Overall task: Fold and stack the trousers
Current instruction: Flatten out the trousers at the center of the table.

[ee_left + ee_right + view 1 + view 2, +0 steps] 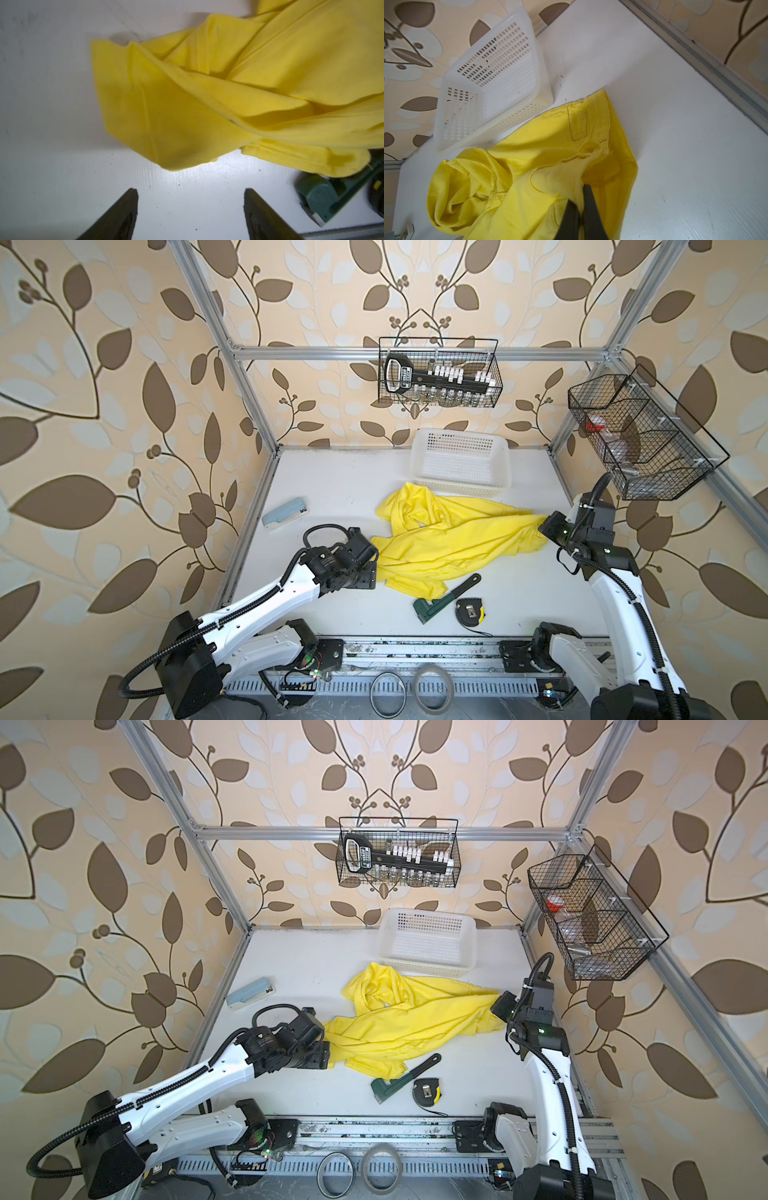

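1. The trousers (453, 539) are lying in a crumpled heap in the middle of the white table (332, 489). They are bright yellow and soft, with lots of folds and bumps.
2. In the right wrist view the cloth is showing thin stitched lines, a belt loop and a thick band at the waist.
3. The right claw (580, 193) is squeezing a bit of yellow cloth near the waist. Its two dark fingers are closed tight on it.
4. The left claw (190, 191) is standing wide apart and holding nothing. Its two flat dark fingers are pointing at a folded corner of the trousers, with bare shiny table in between.
5. A white plastic basket (461, 489) full of little square holes is sitting at the back of the table. One end of the heap is lying right by its front wall, and I cannot tell if they are touching.
6. A dark green wrench (446, 599) is lying at the near edge of the trousers, touching the cloth. A round black and yellow tape measure (469, 612) is sitting just beside it.
7. A pale blue stapler (284, 512) is lying well apart from the trousers, by the left edge of the table.
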Available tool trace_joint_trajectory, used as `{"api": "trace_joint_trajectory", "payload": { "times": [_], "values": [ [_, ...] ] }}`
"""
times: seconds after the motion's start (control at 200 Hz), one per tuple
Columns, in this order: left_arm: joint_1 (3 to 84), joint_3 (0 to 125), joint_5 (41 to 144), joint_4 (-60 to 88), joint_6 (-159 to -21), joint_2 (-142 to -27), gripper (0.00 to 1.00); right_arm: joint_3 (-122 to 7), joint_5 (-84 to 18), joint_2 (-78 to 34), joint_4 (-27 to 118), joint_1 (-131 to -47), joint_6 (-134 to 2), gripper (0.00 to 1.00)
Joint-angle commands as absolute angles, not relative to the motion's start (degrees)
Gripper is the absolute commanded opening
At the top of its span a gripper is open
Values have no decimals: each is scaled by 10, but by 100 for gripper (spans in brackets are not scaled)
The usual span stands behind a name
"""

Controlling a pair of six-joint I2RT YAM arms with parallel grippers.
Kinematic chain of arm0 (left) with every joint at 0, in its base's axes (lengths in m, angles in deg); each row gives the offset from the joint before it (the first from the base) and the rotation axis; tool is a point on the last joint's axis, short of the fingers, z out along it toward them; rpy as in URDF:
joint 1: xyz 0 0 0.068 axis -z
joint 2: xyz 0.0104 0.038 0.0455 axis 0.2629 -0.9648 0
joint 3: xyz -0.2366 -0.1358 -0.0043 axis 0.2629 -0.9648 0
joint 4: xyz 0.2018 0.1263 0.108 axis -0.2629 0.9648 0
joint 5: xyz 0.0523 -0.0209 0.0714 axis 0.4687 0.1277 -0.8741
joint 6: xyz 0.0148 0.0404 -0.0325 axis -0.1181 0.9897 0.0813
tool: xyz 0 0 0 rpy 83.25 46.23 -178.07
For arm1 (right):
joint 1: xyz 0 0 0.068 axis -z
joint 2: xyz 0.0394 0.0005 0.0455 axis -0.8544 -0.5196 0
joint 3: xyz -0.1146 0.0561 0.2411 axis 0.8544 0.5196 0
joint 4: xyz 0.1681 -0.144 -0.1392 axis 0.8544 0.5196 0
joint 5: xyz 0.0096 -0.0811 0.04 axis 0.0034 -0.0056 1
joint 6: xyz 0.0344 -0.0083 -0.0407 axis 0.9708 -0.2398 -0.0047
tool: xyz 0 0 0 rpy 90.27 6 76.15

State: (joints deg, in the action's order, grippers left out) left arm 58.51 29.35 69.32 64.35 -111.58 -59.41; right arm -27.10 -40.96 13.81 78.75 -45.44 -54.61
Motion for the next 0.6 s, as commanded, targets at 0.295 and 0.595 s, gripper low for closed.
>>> {"api": "trace_joint_trajectory", "payload": {
  "times": [0.295, 0.595],
  "values": [
    [527, 231, 707, 504, -1201, -658, 71, -216, -368, 154, 753, -484, -522, 0],
    [519, 221, 735, 458, -1167, -712, 19, -214, -385, 162, 758, -493, -526, 0]
  ]
}}
